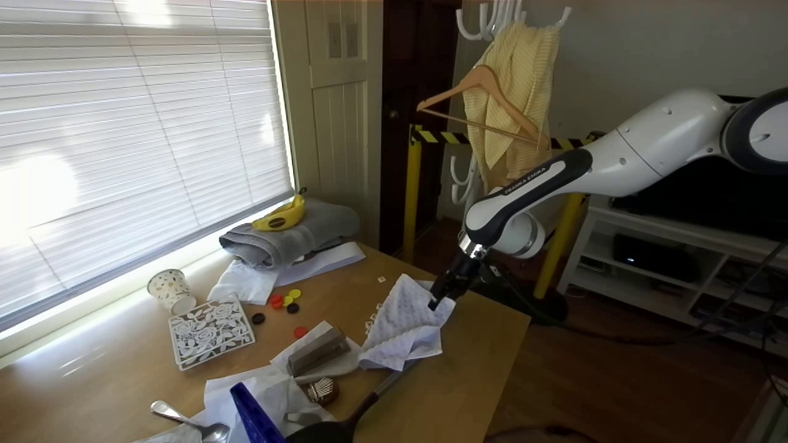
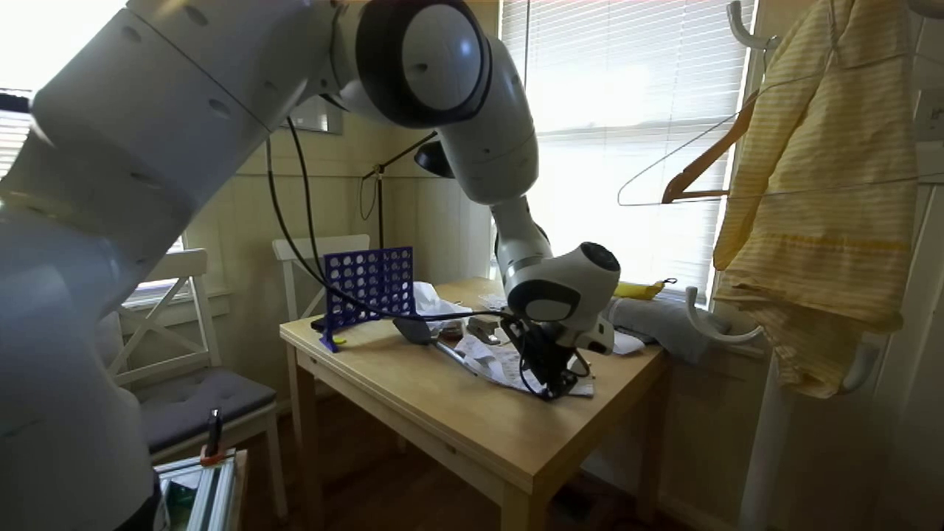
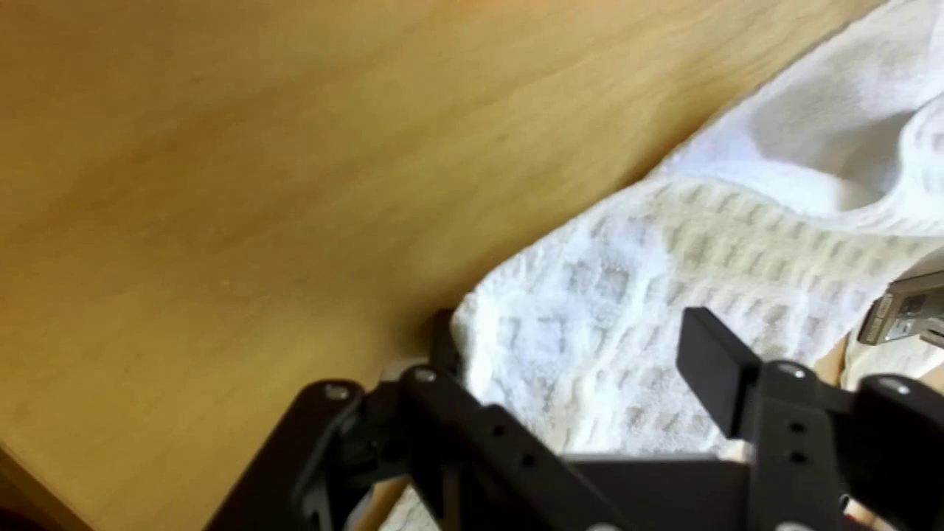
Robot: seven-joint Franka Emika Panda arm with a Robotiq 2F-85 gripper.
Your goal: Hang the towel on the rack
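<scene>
A white waffle-weave towel (image 1: 403, 317) lies crumpled near the table's edge; it also shows in an exterior view (image 2: 490, 360) and the wrist view (image 3: 627, 310). My gripper (image 1: 439, 299) points down at one end of it, low over the table, also in an exterior view (image 2: 559, 391). In the wrist view the jaws (image 3: 579, 350) stand apart with towel between them; the left fingertip is partly hidden behind the towel's edge. The white rack (image 1: 482, 32) has curved hooks, also in an exterior view (image 2: 712, 328). A yellow cloth (image 1: 523, 74) and a wooden hanger (image 1: 486, 77) hang there.
On the table (image 1: 474, 369) are a spatula (image 1: 366, 403), a stapler (image 1: 319, 351), a small thumb piano, a blue game grid (image 2: 369, 284) and a white trivet (image 1: 211, 332). A grey towel (image 1: 320, 224) with a banana-shaped pouch (image 1: 280, 215) lies by the window.
</scene>
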